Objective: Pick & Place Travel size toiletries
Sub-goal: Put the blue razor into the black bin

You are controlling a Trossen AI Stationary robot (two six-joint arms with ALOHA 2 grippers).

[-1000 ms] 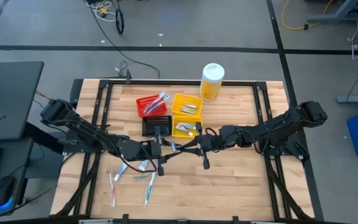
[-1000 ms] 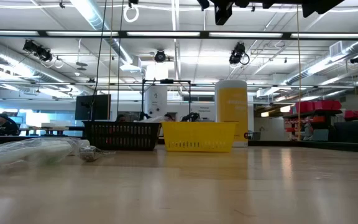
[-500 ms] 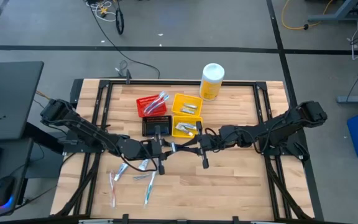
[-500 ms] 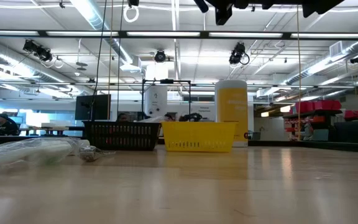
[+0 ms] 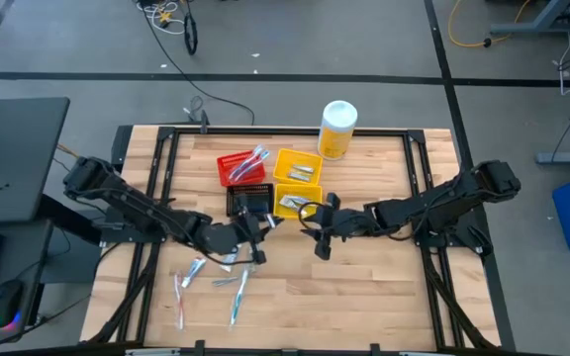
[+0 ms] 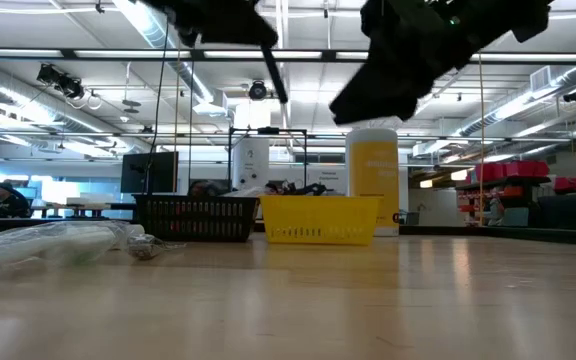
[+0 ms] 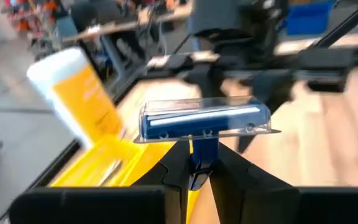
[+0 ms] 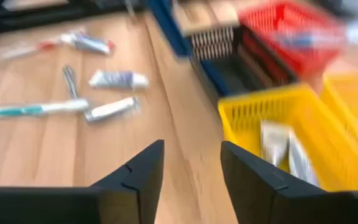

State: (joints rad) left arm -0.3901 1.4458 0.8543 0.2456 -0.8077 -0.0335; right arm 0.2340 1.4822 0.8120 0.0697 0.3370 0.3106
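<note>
- Razor (image 7: 205, 121): dark blue, under a clear cap, held crosswise above the left gripper's fingertips, its handle pinched between them. In the high view it sits near the black bin's front edge.
- Left gripper (image 7: 197, 175): fingers clamped on the razor handle; positioned just in front of the black bin (image 5: 248, 201), over the table's middle.
- Right gripper (image 8: 191, 163): fingers apart, nothing between them; hovering beside the nearer yellow bin (image 5: 295, 204), apart from the left gripper.
- Loose toiletries on the table (image 5: 384, 297): toothbrushes (image 5: 237, 299) and small tubes (image 5: 228, 261) lying scattered in front of the left gripper, toward the table's near-left part.
- Red bin (image 5: 239, 168): holds toothbrushes, behind the black bin.
- Yellow bins: two, side by side front to back; the farther one (image 5: 298, 166) and the nearer both hold small silver-white tubes.
- Yellow bottle (image 5: 336, 129): white cap, upright at the table's far edge, behind the yellow bins.
</note>
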